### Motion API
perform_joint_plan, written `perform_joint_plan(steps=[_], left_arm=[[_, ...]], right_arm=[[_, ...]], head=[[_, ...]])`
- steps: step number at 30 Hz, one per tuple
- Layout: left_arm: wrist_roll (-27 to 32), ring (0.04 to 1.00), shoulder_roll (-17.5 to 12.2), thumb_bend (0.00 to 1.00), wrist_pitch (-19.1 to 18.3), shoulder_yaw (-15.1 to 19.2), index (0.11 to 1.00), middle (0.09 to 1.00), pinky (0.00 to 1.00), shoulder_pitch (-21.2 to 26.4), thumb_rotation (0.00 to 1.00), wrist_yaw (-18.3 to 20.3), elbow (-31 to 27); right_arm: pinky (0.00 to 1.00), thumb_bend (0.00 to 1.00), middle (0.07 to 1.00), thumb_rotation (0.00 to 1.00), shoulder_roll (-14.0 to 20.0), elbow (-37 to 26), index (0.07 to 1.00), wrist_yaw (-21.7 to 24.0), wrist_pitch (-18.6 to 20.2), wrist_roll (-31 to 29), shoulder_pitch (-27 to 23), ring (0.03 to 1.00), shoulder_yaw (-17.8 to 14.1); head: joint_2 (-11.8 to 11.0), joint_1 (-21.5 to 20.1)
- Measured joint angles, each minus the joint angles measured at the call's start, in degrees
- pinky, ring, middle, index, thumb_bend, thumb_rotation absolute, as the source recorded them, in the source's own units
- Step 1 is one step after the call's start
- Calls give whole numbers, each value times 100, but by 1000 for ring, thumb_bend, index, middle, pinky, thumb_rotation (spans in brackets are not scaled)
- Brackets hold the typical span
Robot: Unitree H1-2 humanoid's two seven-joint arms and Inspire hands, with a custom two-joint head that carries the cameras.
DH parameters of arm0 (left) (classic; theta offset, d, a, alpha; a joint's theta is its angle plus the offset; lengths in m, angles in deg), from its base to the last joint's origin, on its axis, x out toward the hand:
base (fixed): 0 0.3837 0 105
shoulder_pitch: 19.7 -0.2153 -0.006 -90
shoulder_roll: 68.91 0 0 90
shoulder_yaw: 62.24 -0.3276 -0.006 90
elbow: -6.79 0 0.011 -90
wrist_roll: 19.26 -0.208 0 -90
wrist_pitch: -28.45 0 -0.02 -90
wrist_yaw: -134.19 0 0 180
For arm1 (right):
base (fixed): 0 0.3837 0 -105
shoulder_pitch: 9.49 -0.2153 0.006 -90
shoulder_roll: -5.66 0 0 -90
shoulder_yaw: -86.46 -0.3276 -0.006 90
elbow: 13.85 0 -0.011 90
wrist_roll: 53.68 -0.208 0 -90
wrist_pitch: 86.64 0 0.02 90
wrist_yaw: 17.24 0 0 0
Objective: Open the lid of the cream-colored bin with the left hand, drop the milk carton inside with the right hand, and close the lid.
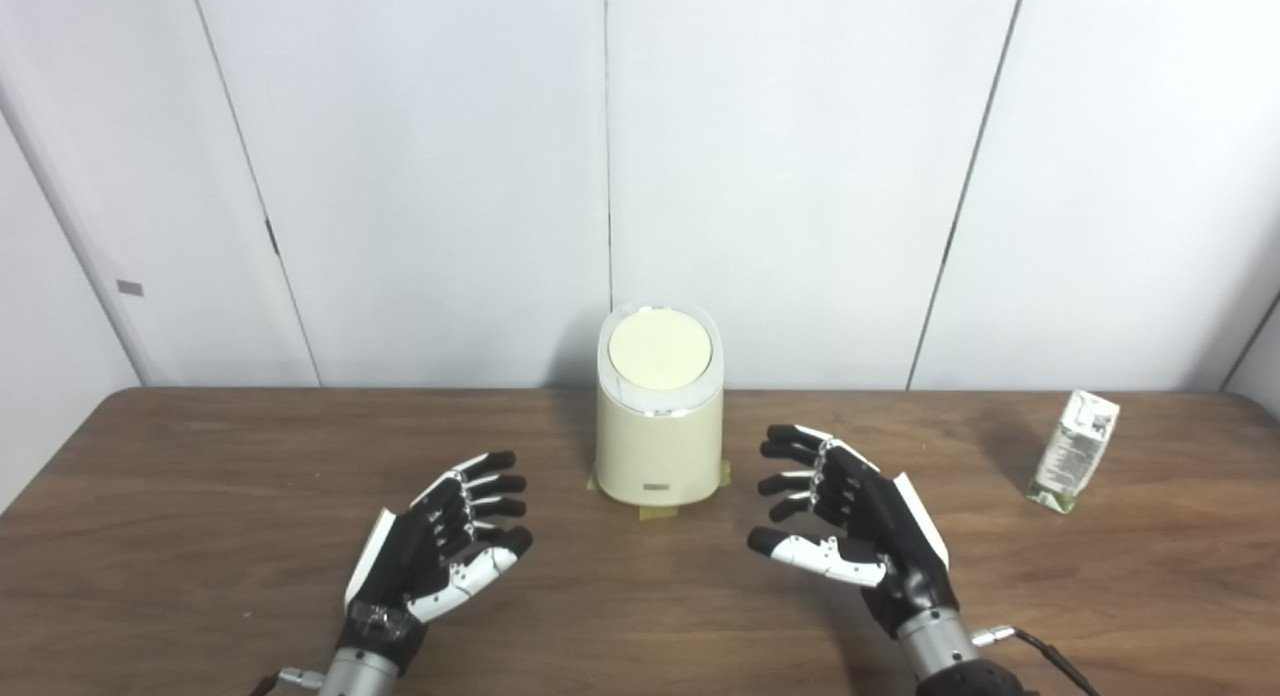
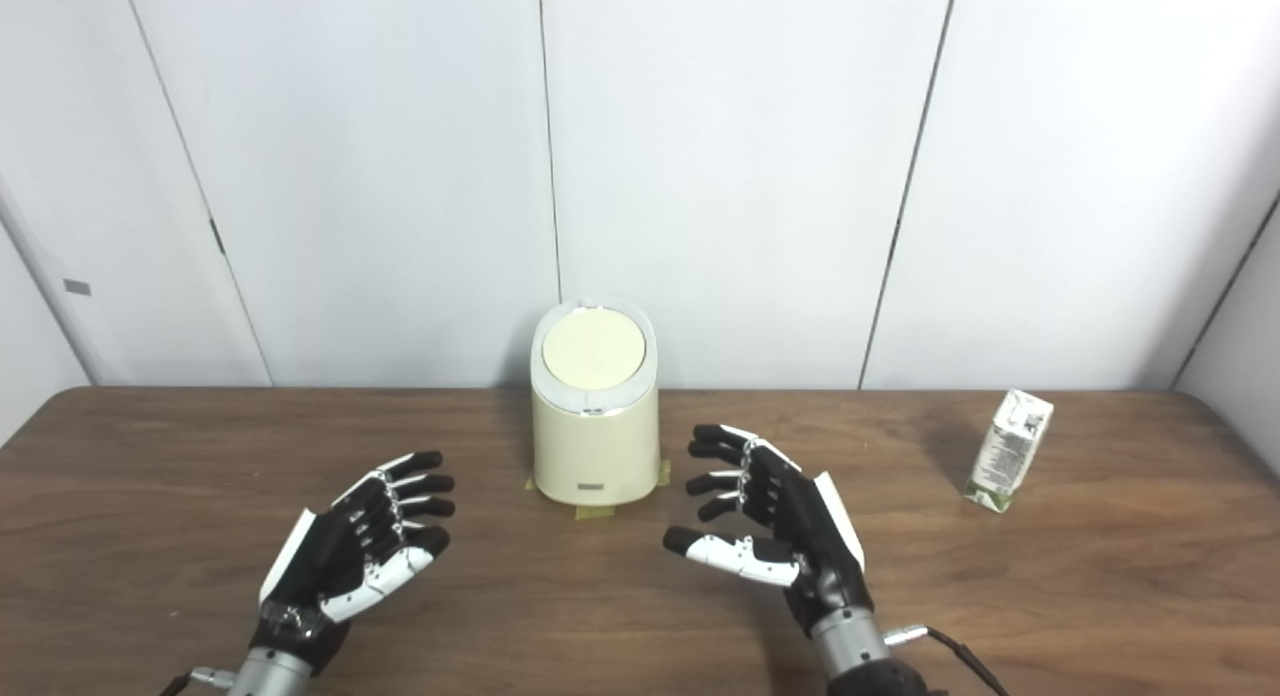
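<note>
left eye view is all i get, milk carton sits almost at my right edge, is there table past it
Observer: Yes. In the right eye view the milk carton has a broad strip of bare table to its right.
Operator: anything out there an arm could hit
Observer: Only the angled side wall. This view shows more of it, standing behind the table's rounded far corner and well apart from the carton.
Operator: carton looks tilted to me, lens trick?
Observer: From this second angle it looks tilted too, with its top leaning right.
</note>
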Motion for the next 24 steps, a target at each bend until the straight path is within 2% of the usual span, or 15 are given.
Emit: perform_joint_plan(steps=[10, 15, 21, 24], left_arm=[[92, 714, -2, 672, 110, -2, 799, 756, 577, 8, 264, 7, 31], [87, 710, -5, 684, 110, -15, 798, 754, 577, 8, 281, 4, 31], [73, 718, -4, 669, 112, -14, 802, 768, 581, 9, 268, -17, 31], [-94, 743, 40, 717, 133, 16, 815, 787, 626, 16, 287, -193, 28]], right_arm=[[516, 707, 754, 201, -4, -5, 749, 6, 0, -67, 0, 642, 20], [507, 710, 744, 254, 1, -20, 746, 4, 0, -52, 0, 625, 19], [506, 701, 747, 250, 2, -12, 743, 3, -7, -47, 0, 625, 19], [510, 706, 744, 250, 1, 19, 743, 2, -47, -49, 0, 626, 17]], head=[[70, 17], [70, 18], [9, 0], [-35, 44]])
